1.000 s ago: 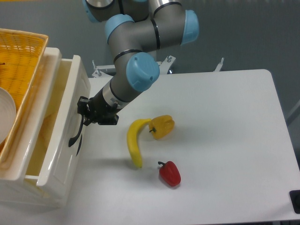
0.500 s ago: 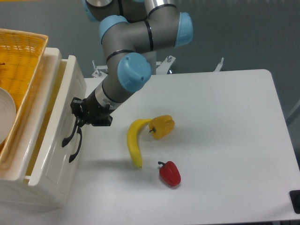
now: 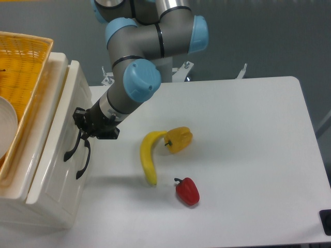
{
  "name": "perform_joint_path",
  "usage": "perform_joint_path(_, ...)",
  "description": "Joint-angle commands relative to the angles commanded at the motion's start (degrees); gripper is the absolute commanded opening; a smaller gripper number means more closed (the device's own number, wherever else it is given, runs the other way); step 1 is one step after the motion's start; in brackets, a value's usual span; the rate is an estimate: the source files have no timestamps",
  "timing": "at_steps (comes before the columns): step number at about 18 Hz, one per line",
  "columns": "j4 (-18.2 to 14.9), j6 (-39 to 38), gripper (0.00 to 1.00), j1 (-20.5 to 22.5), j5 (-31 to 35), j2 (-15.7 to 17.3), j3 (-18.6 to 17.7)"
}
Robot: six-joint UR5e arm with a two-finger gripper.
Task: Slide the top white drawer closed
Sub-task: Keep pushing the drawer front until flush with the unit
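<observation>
The top white drawer (image 3: 54,129) is at the left, its panelled front close against the cabinet, and almost none of its inside shows. Its curved black handle (image 3: 70,149) hangs on the front. My gripper (image 3: 79,124) is black and looks shut, with nothing held. Its tips press against the drawer front just above the handle. The grey and blue arm reaches down to it from the top centre.
The lower drawer front (image 3: 62,204) has its own black handle (image 3: 83,164). On top of the cabinet sits a yellow wicker basket (image 3: 26,57) holding a white bowl (image 3: 5,126). A banana (image 3: 148,155), a yellow pepper (image 3: 179,139) and a red pepper (image 3: 187,191) lie on the white table.
My gripper has moved left, pushing the drawer front. The wide gap showing the drawer's inside has shrunk to almost nothing. The fruit has not moved.
</observation>
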Motion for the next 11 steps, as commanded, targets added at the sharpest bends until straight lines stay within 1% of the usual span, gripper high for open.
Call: perform_joint_path(11,0.35,-0.18,0.11,-0.53,0.09,-0.09,0.09)
